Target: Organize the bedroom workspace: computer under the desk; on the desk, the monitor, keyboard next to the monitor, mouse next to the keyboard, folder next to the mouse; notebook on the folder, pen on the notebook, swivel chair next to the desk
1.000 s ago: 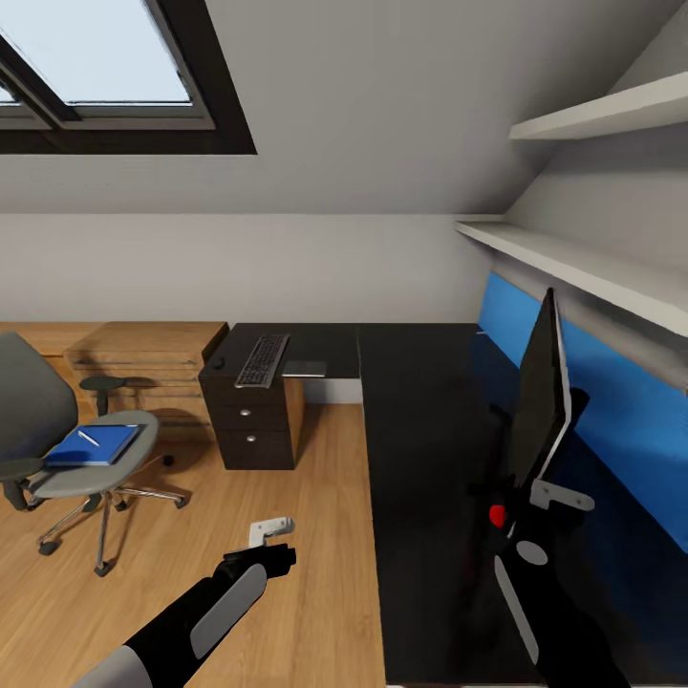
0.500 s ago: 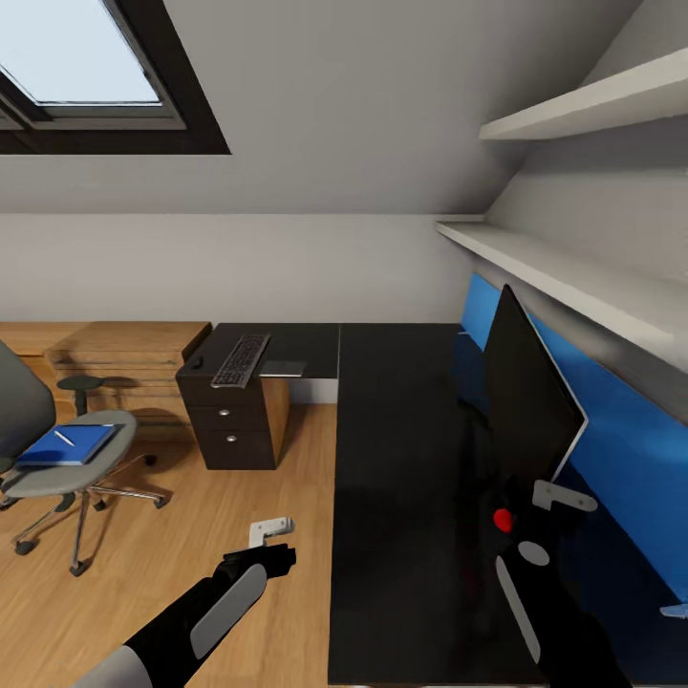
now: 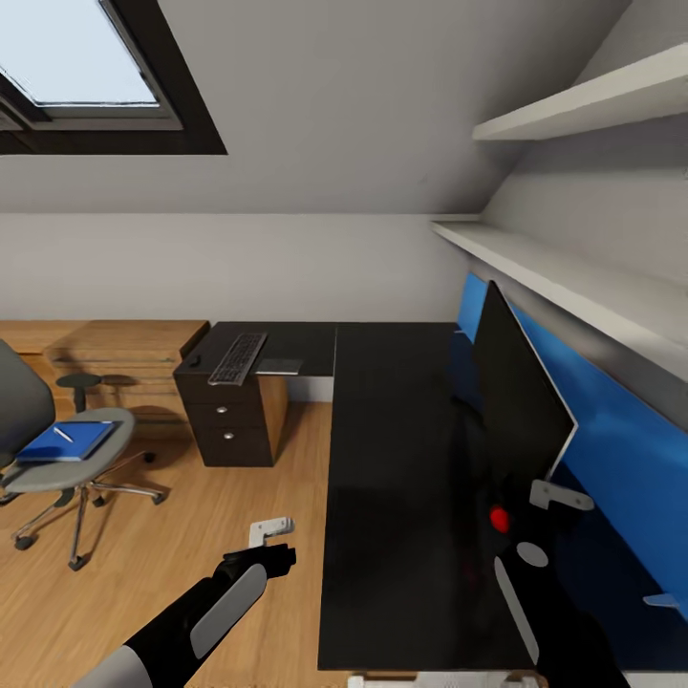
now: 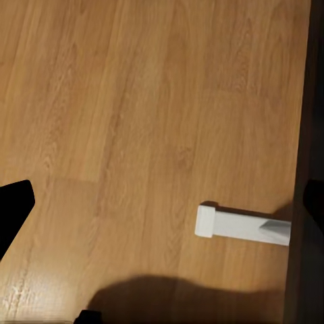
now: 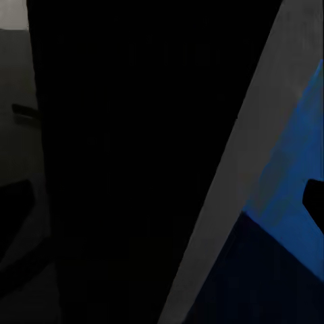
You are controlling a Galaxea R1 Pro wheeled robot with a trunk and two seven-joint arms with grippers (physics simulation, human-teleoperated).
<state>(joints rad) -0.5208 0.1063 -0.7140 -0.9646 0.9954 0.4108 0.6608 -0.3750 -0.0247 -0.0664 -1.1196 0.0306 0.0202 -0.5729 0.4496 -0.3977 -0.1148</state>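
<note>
From the head camera we start at 9 o'clock, where the chair (image 3: 48, 449) stands on the oak floor (image 3: 191, 535) with the folder (image 3: 65, 441) lying on its seat and the pen (image 3: 62, 434) resting on the folder. We cannot make out the notebook there. Behind the chair sits an oak drawer unit (image 3: 115, 358).

Moving toward 11 o'clock, the short arm of the worktop (image 3: 401, 459) carries the mouse (image 3: 195, 361) at its near-left corner, the keyboard (image 3: 238, 357) just beside it, and a flat grey slab (image 3: 281, 365) just past the keyboard. A dark cabinet (image 3: 227, 425) with round knobs stands under that end.

At 7 o'clock our left pincer (image 3: 271, 537) hangs over the floor, apart from everything, with one light finger and one dark finger parted and nothing between them. The left wrist camera adds what the head view lacks: bare floorboards close up, a white leg (image 4: 243, 224) of the worktop, and its dark edge.

At 3 o'clock the monitor (image 3: 516, 387) stands tilted against the blue back panel (image 3: 612, 449), a red dot (image 3: 499, 519) near its lower corner. Our right pincer (image 3: 549, 511) is at that lower edge; we cannot tell whether it grips. The right wrist camera shows the black screen (image 5: 135, 162) close up, its grey rim and blue behind.
</note>
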